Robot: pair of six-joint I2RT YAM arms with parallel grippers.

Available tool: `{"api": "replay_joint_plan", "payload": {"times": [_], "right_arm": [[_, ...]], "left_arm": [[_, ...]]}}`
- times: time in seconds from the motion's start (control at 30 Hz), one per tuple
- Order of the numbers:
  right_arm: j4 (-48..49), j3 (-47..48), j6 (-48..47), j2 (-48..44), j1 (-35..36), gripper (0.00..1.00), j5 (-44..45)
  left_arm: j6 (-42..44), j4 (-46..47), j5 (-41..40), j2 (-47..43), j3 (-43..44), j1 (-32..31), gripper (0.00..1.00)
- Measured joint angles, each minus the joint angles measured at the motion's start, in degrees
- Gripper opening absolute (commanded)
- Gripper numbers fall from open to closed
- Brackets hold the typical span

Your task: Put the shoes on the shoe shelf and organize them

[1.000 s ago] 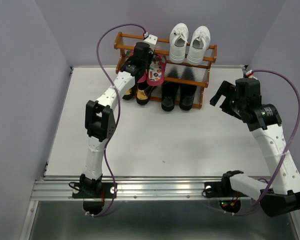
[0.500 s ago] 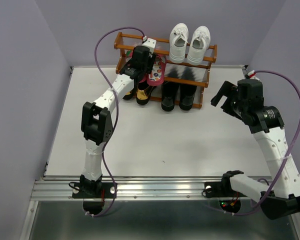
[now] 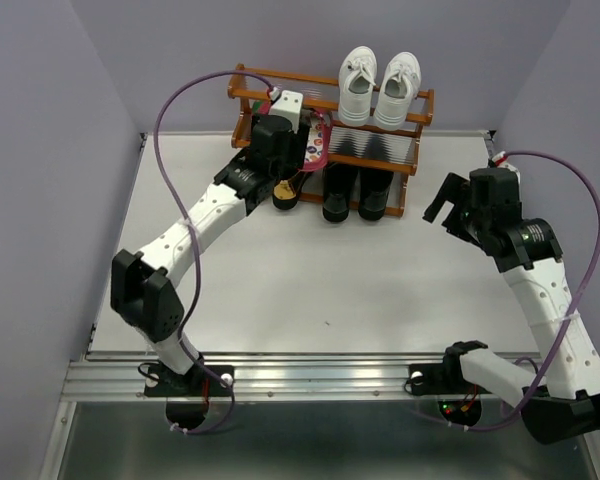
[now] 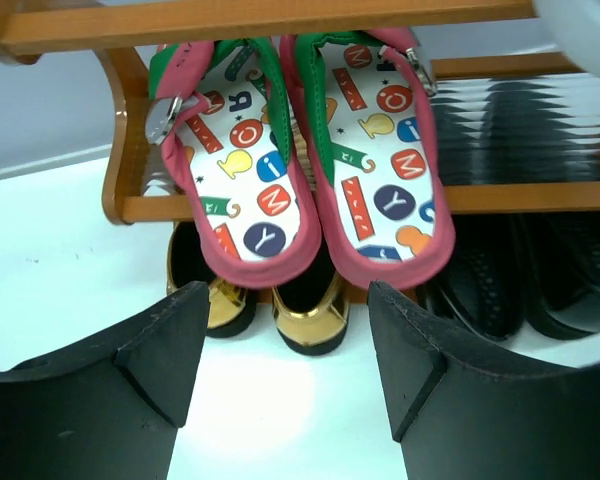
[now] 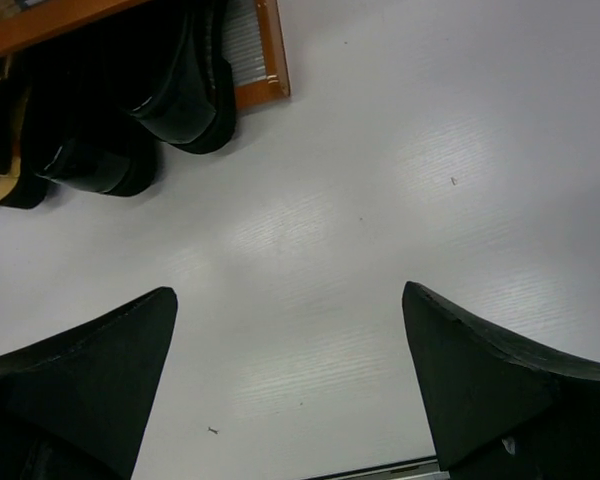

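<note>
Set side by side on the lower tier of the shelf [image 4: 280, 20], in the upper middle of the left wrist view: the flip-flops [image 4: 310, 170], toes inward, heels hanging over the front rail. Probably put there because the space beneath is taken by the gold loafers [image 4: 315, 315] and, further right, the black boots [image 3: 358, 190], with the right half of the top tier taken by the white sneakers [image 3: 378, 85]. Just in front of the heels, not touching them: the left gripper [image 4: 285, 300], fingers spread, released, holding nothing. Far right of the overhead view, well apart from the shelf: the right gripper [image 3: 450, 200], wide open and empty above the table [image 3: 380, 290], seemingly only waiting.

Compared with one second before: left gripper drawn back from the flip-flops and opened, elbow swung out to the lower left. Right arm almost in the same place.
</note>
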Motion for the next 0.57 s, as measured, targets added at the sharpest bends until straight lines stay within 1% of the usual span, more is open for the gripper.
{"api": "replay_joint_plan", "payload": {"times": [0.13, 0.23, 0.27, 0.33, 0.43, 0.57], "right_arm": [[-0.8, -1.0, -0.8, 0.3, 0.0, 1.00, 2.8], [-1.2, -1.1, -1.4, 0.8, 0.0, 1.00, 5.3], [-1.2, -1.2, -1.6, 0.9, 0.0, 1.00, 6.1], [-1.2, -1.8, -1.7, 0.9, 0.0, 1.00, 7.4], [-1.2, -3.1, -2.1, 0.6, 0.0, 1.00, 8.9], [-1.1, -4.5, -2.2, 0.3, 0.0, 1.00, 9.5]], "left_arm": [[-2.9, -0.2, -0.1, -9.6, -6.4, -1.5, 0.75], [-5.3, -1.0, 0.6, -19.0, -13.6, -1.7, 0.75], [-5.7, -1.0, 0.8, -20.3, -14.8, -1.7, 0.75], [-7.5, -1.9, 1.5, -27.3, -20.8, -1.6, 0.75], [-9.8, -5.0, 1.8, -34.2, -26.8, -1.6, 0.75], [-12.9, -9.1, 1.5, -40.4, -31.7, -1.6, 0.75]]}}
